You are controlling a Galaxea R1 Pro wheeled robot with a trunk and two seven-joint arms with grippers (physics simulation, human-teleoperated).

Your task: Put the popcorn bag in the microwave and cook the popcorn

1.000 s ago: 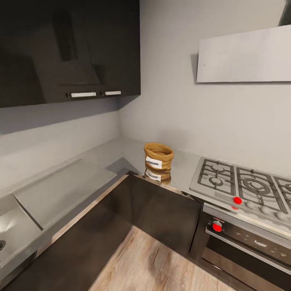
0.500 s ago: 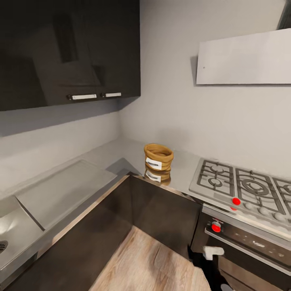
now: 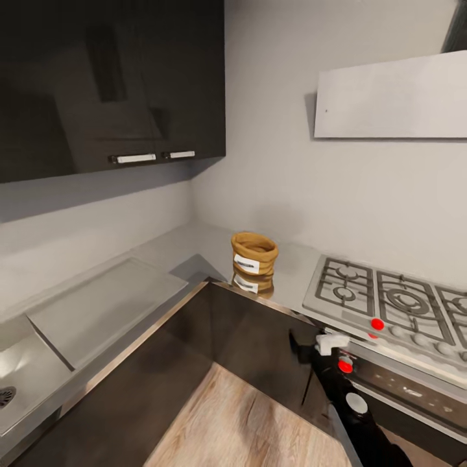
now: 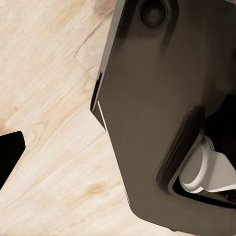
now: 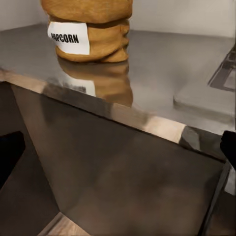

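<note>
The popcorn bag (image 3: pixel 254 254), a tan-orange sack with a white label, stands upright on the grey countertop (image 3: pixel 188 243) near the corner, mirrored in the glossy surface. In the right wrist view the popcorn bag (image 5: pixel 88 29) reads "POPCORN" and sits beyond the countertop (image 5: pixel 162 73) edge. My right gripper (image 3: pixel 299 347) is raised in front of the dark cabinet, below and to the right of the bag and apart from it, open with its fingertips (image 5: pixel 10 152) spread wide. The left gripper's dark finger (image 4: pixel 7 152) hangs over the wooden floor, holding nothing. The microwave is out of view and the popcorn kernels are hidden.
A gas hob (image 3: pixel 389 301) with red knobs lies right of the bag over a dark oven (image 3: pixel 402 389). A white range hood (image 3: pixel 389 97) hangs above it. Dark wall cabinets (image 3: pixel 110 78) hang at the left, over a drainboard (image 3: pixel 104 305) and sink (image 3: pixel 13 383).
My right arm has risen into the head view from the bottom right, up toward the counter's front edge. The bag has not moved; the view has shifted slightly.
</note>
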